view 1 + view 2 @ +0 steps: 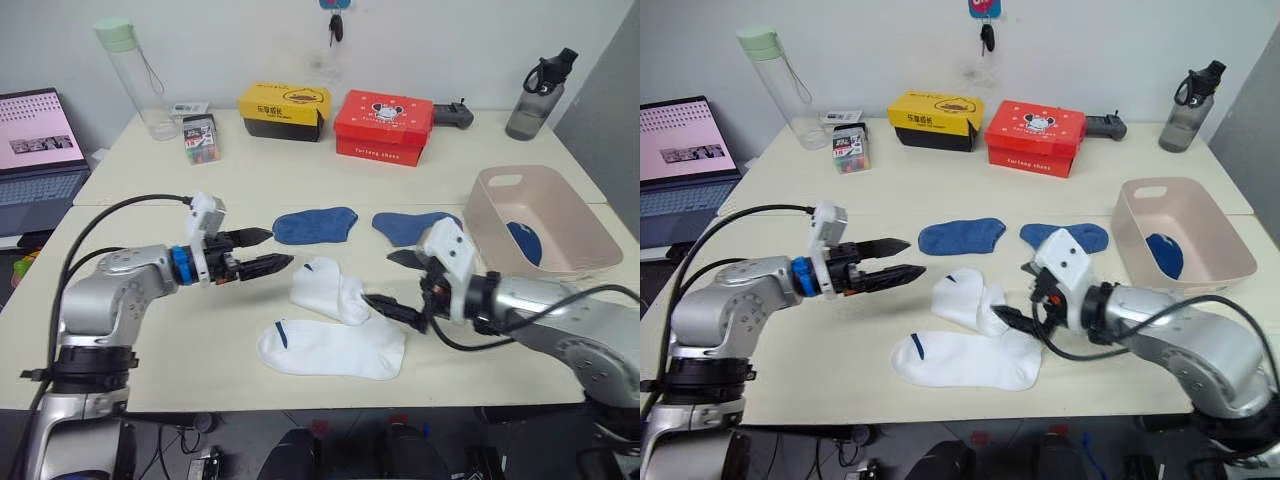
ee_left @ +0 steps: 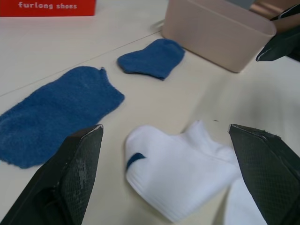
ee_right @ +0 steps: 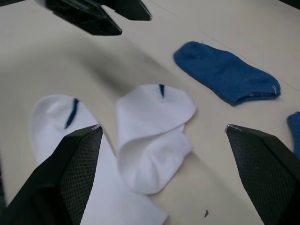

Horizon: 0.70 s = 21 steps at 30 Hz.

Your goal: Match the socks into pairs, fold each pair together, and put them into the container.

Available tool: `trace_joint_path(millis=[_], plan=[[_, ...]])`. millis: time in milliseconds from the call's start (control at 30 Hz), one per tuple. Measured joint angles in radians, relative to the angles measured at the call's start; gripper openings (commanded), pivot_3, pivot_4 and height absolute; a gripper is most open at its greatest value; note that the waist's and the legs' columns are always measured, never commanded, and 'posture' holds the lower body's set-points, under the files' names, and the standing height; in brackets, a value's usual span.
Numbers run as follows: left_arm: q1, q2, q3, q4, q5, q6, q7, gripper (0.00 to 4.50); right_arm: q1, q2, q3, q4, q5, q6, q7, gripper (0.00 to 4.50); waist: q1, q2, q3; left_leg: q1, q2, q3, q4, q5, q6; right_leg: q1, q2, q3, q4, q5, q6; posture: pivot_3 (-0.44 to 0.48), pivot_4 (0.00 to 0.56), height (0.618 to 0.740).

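Cream table (image 1: 150,350), white socks (image 1: 335,325) between both tools — left tool (image 1: 262,252), right tool (image 1: 398,282), each open, empty

Socks loose on the table, one blue bundle in the basin

Two white socks with navy marks touch at table centre: a crumpled one (image 1: 328,290) and, at its 6 o'clock, one lying flat (image 1: 335,348). Two medium blue socks lie flat at their 12 o'clock, left (image 1: 314,225) and right (image 1: 412,227), apart. At 3 o'clock the pale pink basin (image 1: 497,225) holds medium blue fabric (image 1: 524,242).
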Motion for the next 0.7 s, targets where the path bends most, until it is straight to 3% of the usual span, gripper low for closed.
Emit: trace_joint_path(millis=[100, 233, 300, 433, 700], plan=[[-0.002, -0.003, -0.034, 0.004, 0.019, -0.036, -0.017, 4.45, -0.004, 0.066, 0.106, 0.120, -0.135, -0.049, -0.037, 4.50, -0.007, 0.000, 0.000, 0.000, 0.000, 0.001, 0.000, 0.000, 0.000, -0.001, 0.000, 0.001, 0.000, 0.000, 0.000, 0.000, 0.150, 0.726], [0.022, 0.026, -0.053, 0.004, 0.043, -0.089, -0.058, 4.45, -0.002, 0.167, 0.133, 0.247, -0.233, -0.110, -0.061, 4.50, -0.014, 0.001, 0.000, 0.001, 0.001, 0.001, -0.001, 0.000, 0.000, -0.002, 0.001, 0.001, 0.001, 0.000, 0.000, 0.000, 0.150, 0.726], [0.026, 0.029, -0.054, 0.004, 0.046, -0.104, -0.079, 4.50, -0.002, 0.236, 0.126, 0.307, -0.244, -0.117, -0.059, 4.13, -0.015, 0.001, 0.000, 0.000, 0.001, 0.000, -0.001, 0.000, 0.000, -0.002, 0.001, 0.001, 0.001, 0.000, 0.000, 0.000, 0.150, 0.726], [0.025, 0.035, -0.061, 0.003, 0.042, -0.103, -0.111, 4.50, -0.006, 0.304, 0.128, 0.380, -0.252, -0.124, -0.035, 3.00, -0.014, 0.001, 0.000, 0.000, 0.000, 0.000, -0.001, 0.000, 0.000, -0.002, 0.000, 0.001, 0.001, 0.000, 0.000, 0.000, 0.150, 0.726], [-0.030, 0.054, -0.151, 0.089, 0.126, -0.153, -0.147, 4.50, -0.013, 0.333, 0.129, 0.408, -0.313, -0.132, 0.010, 0.17, -0.014, 0.001, 0.000, 0.000, 0.000, 0.000, -0.001, 0.000, 0.000, -0.002, 0.000, 0.000, 0.001, 0.000, 0.000, 0.000, 0.150, 0.726]])
